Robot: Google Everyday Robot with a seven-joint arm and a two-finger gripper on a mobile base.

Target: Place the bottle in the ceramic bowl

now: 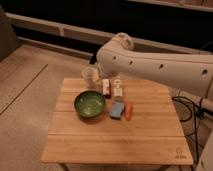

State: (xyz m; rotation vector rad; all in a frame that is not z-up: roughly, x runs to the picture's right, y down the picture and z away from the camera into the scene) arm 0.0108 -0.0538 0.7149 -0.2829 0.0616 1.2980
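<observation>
Slatted wooden bench (pixel 115 132) on a speckled floor (pixel 25 95). Near its back edge we see a clear plastic cup (pixel 90 76) and, to the cup's right, a small red-and-white box (pixel 106 87). Toward the middle we note a blue block (pixel 117 109) with an orange stick (pixel 129 111) just beside it. A dark cable (pixel 192 107) loops right of the bench.

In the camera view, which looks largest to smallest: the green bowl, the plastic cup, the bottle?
1. Ceramic bowl, clearly largest.
2. Cup and bottle: nearly alike, cup wider; unsure.
The tool hangs high above the bench.
</observation>
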